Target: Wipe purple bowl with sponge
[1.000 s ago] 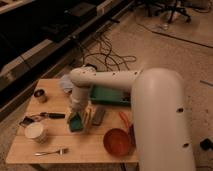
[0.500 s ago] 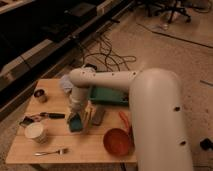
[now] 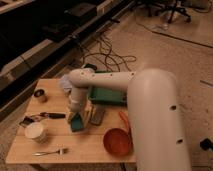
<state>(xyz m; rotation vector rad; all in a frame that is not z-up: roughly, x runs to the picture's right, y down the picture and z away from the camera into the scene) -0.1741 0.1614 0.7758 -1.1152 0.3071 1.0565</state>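
The teal-green sponge (image 3: 77, 123) lies on the wooden table (image 3: 90, 147), left of the middle. My gripper (image 3: 78, 113) points down at a slant at the end of the white arm and sits right over the sponge's top, hiding part of it. I cannot tell whether it touches the sponge. The purple bowl does not show in the camera view; the arm covers much of the table's right and back.
A dark grey flat bar (image 3: 97, 116) lies just right of the sponge. An orange-red bowl (image 3: 117, 141) sits at the front right, a green tray (image 3: 107, 95) behind. A white cup (image 3: 36, 132), a fork (image 3: 50, 151), a black-handled utensil (image 3: 46, 115) and a small tin (image 3: 40, 95) are on the left.
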